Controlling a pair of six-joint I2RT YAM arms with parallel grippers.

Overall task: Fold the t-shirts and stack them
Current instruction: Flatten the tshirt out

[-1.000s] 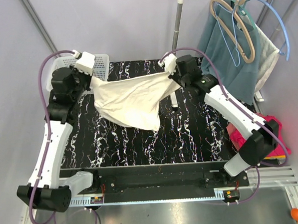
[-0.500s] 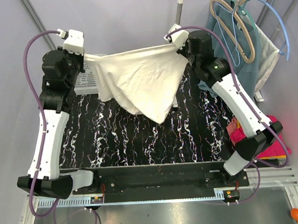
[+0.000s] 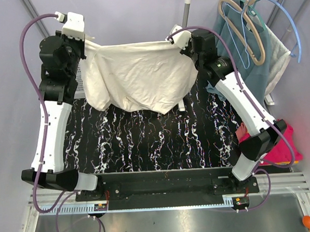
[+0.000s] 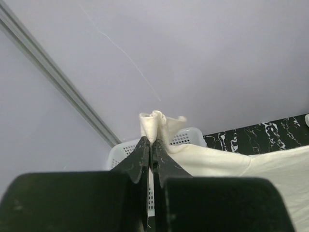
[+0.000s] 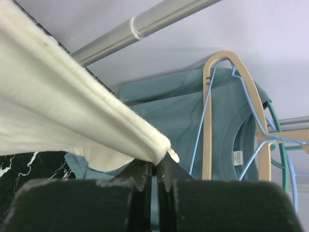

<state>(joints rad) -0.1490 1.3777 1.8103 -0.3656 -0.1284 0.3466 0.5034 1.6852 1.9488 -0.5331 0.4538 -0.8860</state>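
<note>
A black marbled counter stands against a pale lilac wall, with a teal garment on hangers at the right. The cream t-shirt hangs spread in the air over the far half of the counter. The left claw is clamped tight on one bunched upper corner. The right claw is clamped tight on the opposite corner. The upper hem runs nearly taut between them.

Step in hand, by judgement: spreading the shirt before laying it flat. The next move calls for lowering both claws together and level, keeping the hem taut so the cloth lands without creases. A pink t-shirt lies beyond the counter's right edge.
</note>
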